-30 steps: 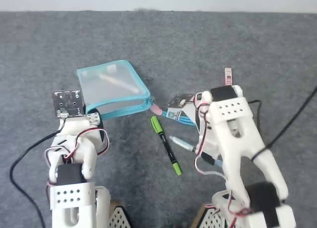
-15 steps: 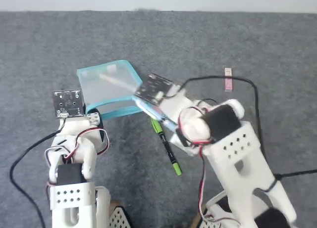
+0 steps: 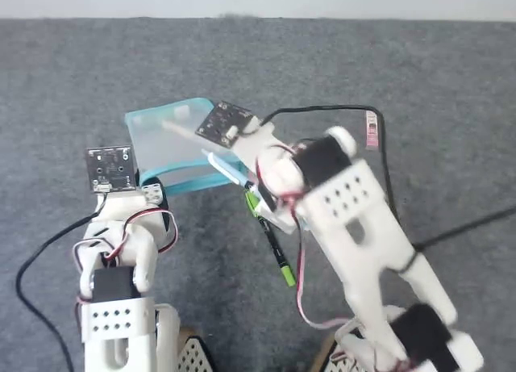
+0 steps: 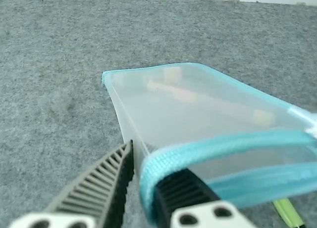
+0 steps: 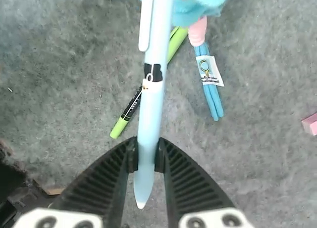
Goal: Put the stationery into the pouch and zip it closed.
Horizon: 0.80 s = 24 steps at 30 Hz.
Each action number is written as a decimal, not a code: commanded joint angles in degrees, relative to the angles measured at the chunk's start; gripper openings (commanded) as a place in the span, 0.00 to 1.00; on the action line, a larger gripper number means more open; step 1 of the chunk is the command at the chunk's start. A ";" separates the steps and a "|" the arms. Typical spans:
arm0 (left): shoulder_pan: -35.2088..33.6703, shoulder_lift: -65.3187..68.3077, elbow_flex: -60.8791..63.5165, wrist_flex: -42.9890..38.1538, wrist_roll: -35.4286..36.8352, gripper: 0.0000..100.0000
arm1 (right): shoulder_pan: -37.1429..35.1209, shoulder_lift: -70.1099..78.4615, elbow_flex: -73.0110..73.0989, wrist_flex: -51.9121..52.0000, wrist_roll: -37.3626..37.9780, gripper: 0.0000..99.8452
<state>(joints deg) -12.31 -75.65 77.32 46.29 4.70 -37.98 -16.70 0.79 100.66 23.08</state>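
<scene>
The translucent pouch (image 3: 173,142) with a teal zip edge lies on the grey mat, a cream stick inside it. My left gripper (image 4: 143,188) is shut on the pouch's (image 4: 198,109) teal edge near one corner, holding the mouth up. My right gripper (image 5: 147,159) is shut on a light blue pen (image 5: 153,79), whose far end sits at the pouch mouth (image 5: 198,3). From above, that pen (image 3: 227,169) slants across the pouch's open edge. A green highlighter (image 3: 270,239) lies on the mat under the right arm.
A pink eraser (image 3: 371,128) lies to the right, apart from the pouch. The pink zip pull (image 5: 198,32) with its blue cord (image 5: 210,92) and tag trails on the mat beside the highlighter (image 5: 143,97). The mat's far strip is open.
The right arm has swung left and carried the light blue pen from the mat by the highlighter over to the pouch's mouth. The left arm and pouch have stayed put.
</scene>
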 commanded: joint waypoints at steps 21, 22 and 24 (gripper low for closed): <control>0.44 0.26 -0.92 -2.02 0.26 0.01 | -5.76 -1.19 3.78 1.54 -1.23 0.01; 0.44 0.26 -0.92 -2.02 0.26 0.01 | -5.76 0.13 1.85 1.54 -1.76 0.01; 0.44 0.26 -0.92 -2.02 0.26 0.01 | -5.67 2.86 -2.02 1.54 -2.99 0.01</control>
<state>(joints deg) -12.31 -75.65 77.32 46.29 4.70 -43.08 -17.32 7.56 100.66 22.55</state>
